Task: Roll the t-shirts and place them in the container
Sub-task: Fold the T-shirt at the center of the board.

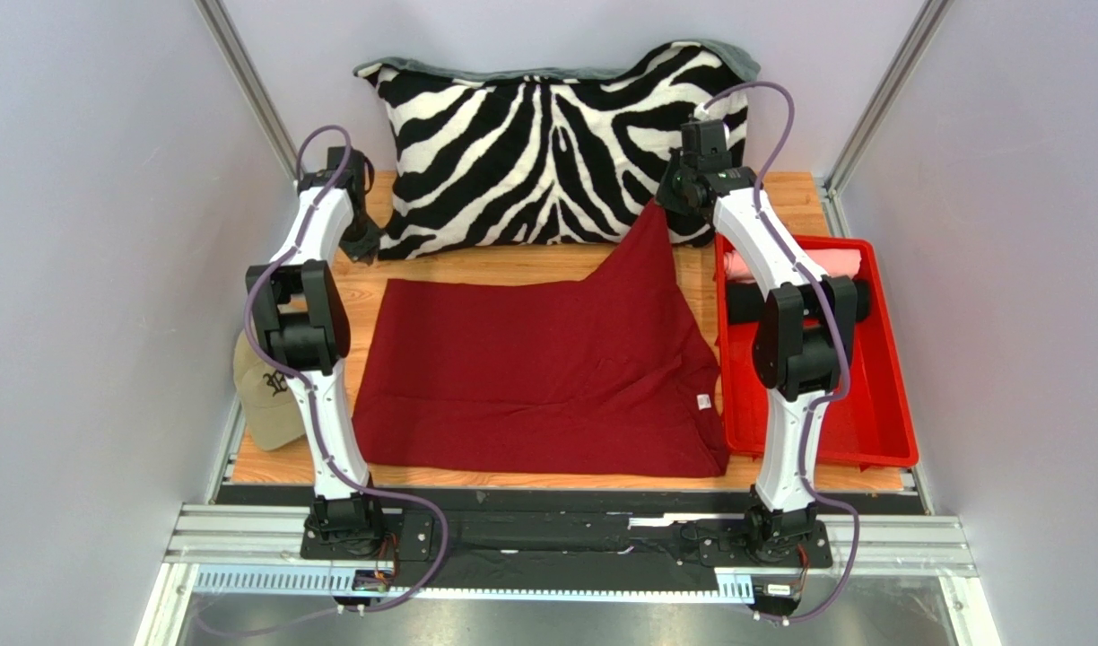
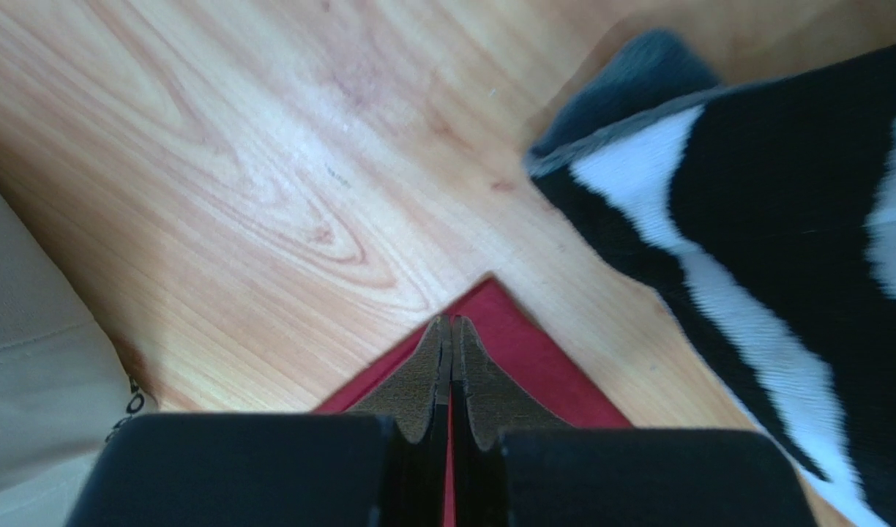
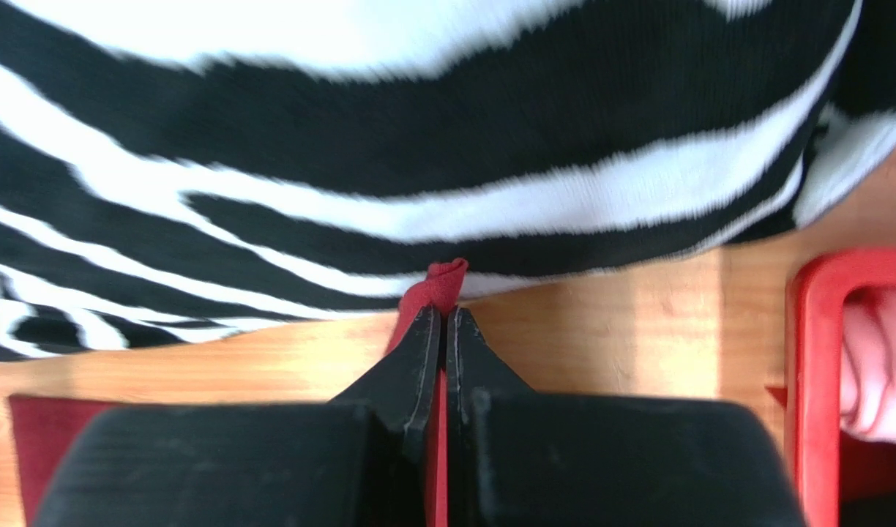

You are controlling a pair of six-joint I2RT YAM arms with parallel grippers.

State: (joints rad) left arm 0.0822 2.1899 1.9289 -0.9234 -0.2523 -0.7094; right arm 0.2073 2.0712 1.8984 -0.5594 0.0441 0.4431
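One maroon t-shirt (image 1: 541,364) lay spread across the middle of the table (image 1: 514,263), its near hem along the front edge and its far right corner pulled up into a peak. That peak was pinched in the clenched right gripper (image 3: 441,313), a small curl of red cloth showing past the fingertips. The left gripper (image 2: 450,321) was shut but empty above the far left corner, which lay low on the wood, with a red sliver of the cloth below showing between its fingers. The step in hand looked like gathering the far edge to start a fold or roll toward the front. Doing it well would probably have meant grasping and raising the left corner level with the right, keeping the edge taut between them, and carrying both forward at one pace so the fold landed straight. The zebra pillow (image 1: 541,135) sat just behind both grippers and could have snagged on a wide swing. A pink t-shirt (image 3: 876,362) waited in the red tray (image 1: 881,404) at right; a khaki cap (image 1: 265,397) lay at left.
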